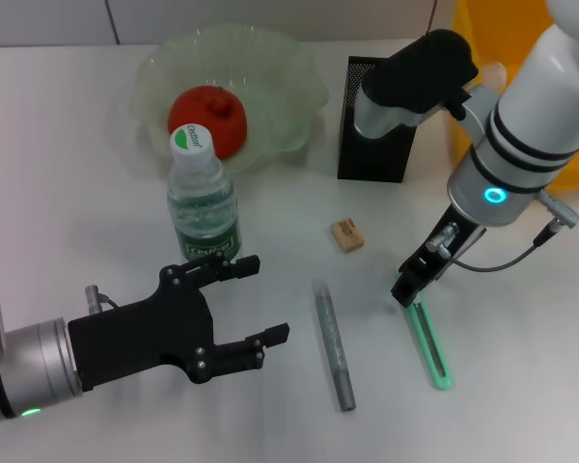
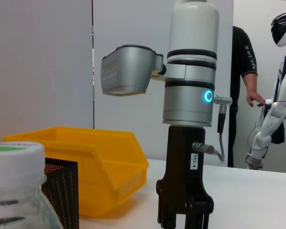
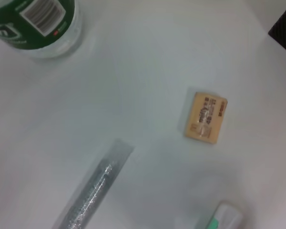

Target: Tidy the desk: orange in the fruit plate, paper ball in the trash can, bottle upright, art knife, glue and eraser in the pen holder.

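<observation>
The clear bottle (image 1: 203, 203) with a white cap stands upright in front of the pale green fruit plate (image 1: 299, 82), which holds a red-orange fruit (image 1: 207, 121). The tan eraser (image 1: 347, 234), a grey glue stick (image 1: 334, 342) and the green art knife (image 1: 430, 345) lie on the table. The black mesh pen holder (image 1: 376, 145) stands at the back. My right gripper (image 1: 405, 289) hangs just over the far end of the art knife. My left gripper (image 1: 270, 297) is open and empty, low beside the bottle. No paper ball is in view.
A yellow bin (image 1: 521, 48) stands at the back right, behind the pen holder; it also shows in the left wrist view (image 2: 95, 157). The right wrist view shows the bottle (image 3: 38, 24), eraser (image 3: 206, 117), glue stick (image 3: 93, 191) and knife end (image 3: 221, 219). A person stands in the background (image 2: 243, 86).
</observation>
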